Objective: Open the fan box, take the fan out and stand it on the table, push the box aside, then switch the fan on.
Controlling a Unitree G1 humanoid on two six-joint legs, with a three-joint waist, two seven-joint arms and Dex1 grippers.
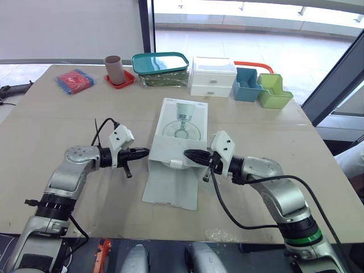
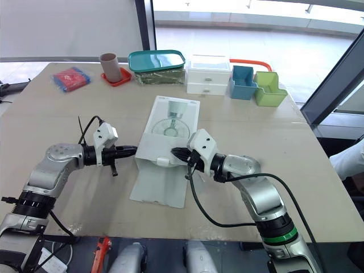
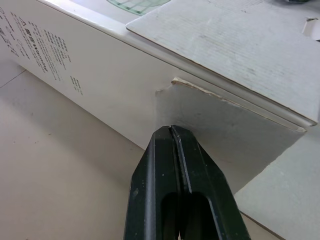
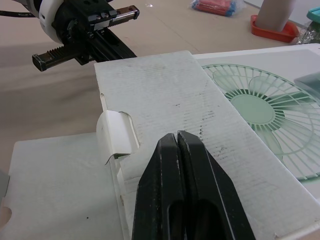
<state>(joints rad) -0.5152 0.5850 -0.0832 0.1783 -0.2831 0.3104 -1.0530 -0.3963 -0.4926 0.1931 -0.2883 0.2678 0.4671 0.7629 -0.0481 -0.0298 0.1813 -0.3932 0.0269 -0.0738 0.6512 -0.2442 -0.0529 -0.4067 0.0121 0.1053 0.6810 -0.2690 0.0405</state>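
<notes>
Step in hand: opening the box.

1. The white cardboard fan box with a green fan printed on its top (image 1: 181, 128) lies flat on the beige surface (image 1: 68, 125). No fan itself is to be seen; I judge it to be inside the box.
2. The box's long white end flap (image 1: 170, 185) is folded out and lies on the surface at the box's near end. A small curled white tuck tab (image 4: 116, 136) stands up at the near edge of the box top.
3. My left pincer (image 1: 145, 152) has its fingers together, gripping nothing, with its tip at the box's left side wall close to the near corner.
4. My right pincer (image 1: 187, 153) is likewise together and empty, over the near end of the box top, just beside the tab.

Recommendation: keep the left pincer braced on that wall so the light box does not slide. Part the right pincer's fingers, catch the tab or the panel edge beside it, and lift it gently back toward the box's far end. Cardboard tears if yanked, and a shut pincer would only push the panel down
</notes>
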